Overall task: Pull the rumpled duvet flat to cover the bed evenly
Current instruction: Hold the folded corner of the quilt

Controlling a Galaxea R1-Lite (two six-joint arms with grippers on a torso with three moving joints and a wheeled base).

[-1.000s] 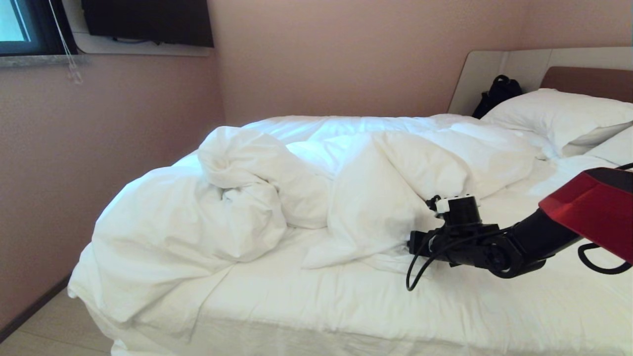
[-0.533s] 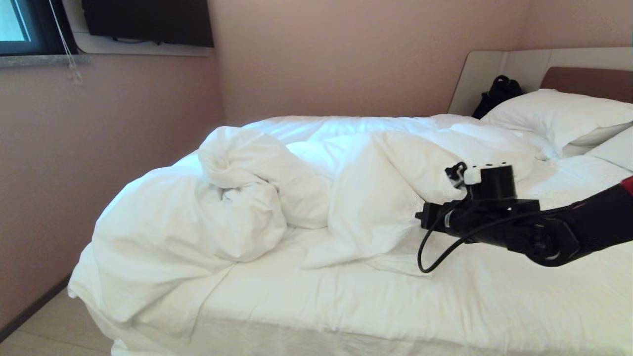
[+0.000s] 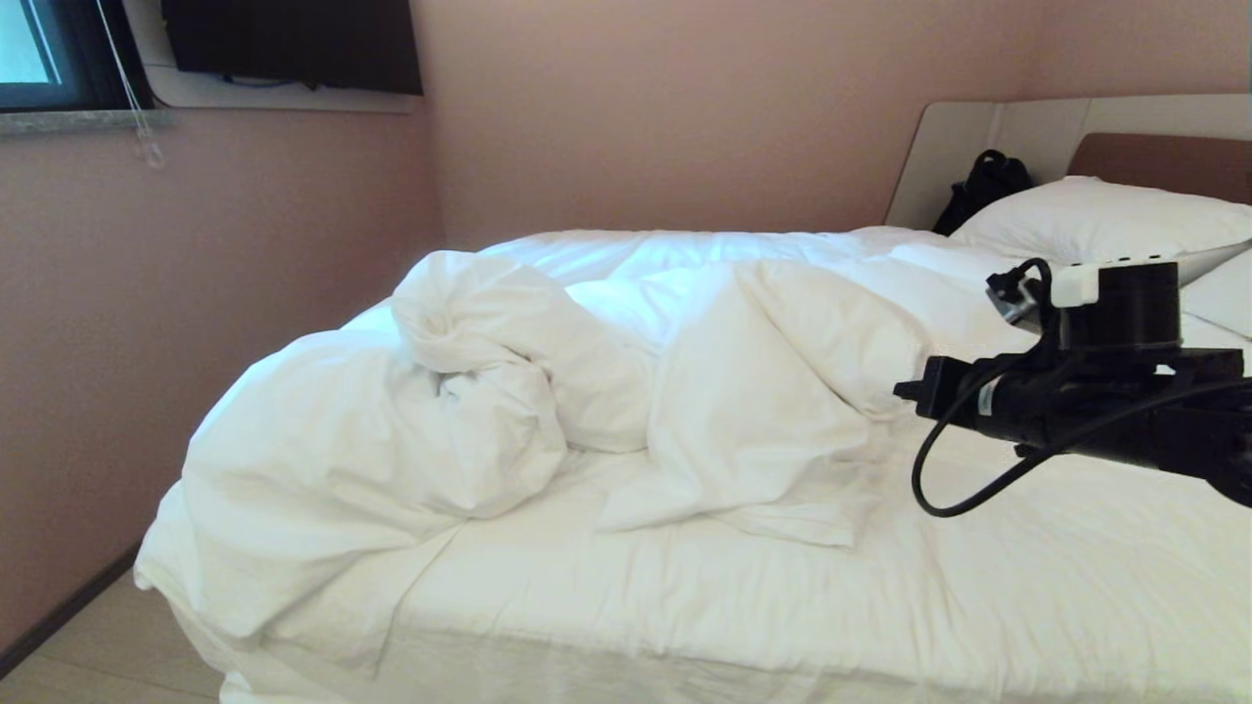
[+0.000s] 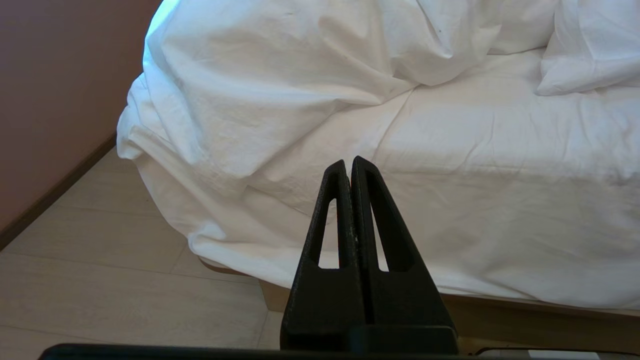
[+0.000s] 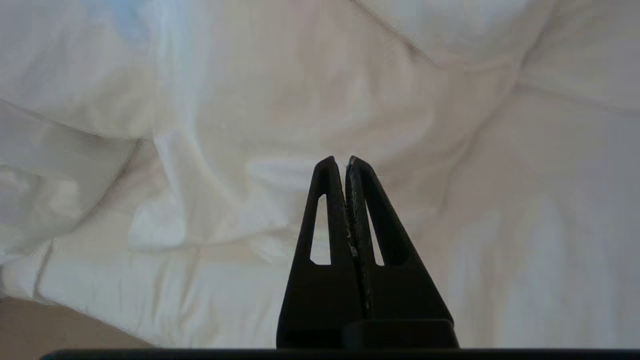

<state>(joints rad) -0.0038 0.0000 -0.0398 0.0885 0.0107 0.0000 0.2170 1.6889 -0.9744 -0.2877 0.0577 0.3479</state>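
Duvet (image 3: 606, 372) heaped left of right pincer (image 3: 905, 391).

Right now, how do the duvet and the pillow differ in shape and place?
The duvet is bunched into tall rumpled folds across the middle and foot of the bed; the pillow lies smooth and plump at the headboard. The duvet hangs over the bed's near-left corner; the pillow stays within the bed. The duvet is far larger than the pillow. Both are plain white.
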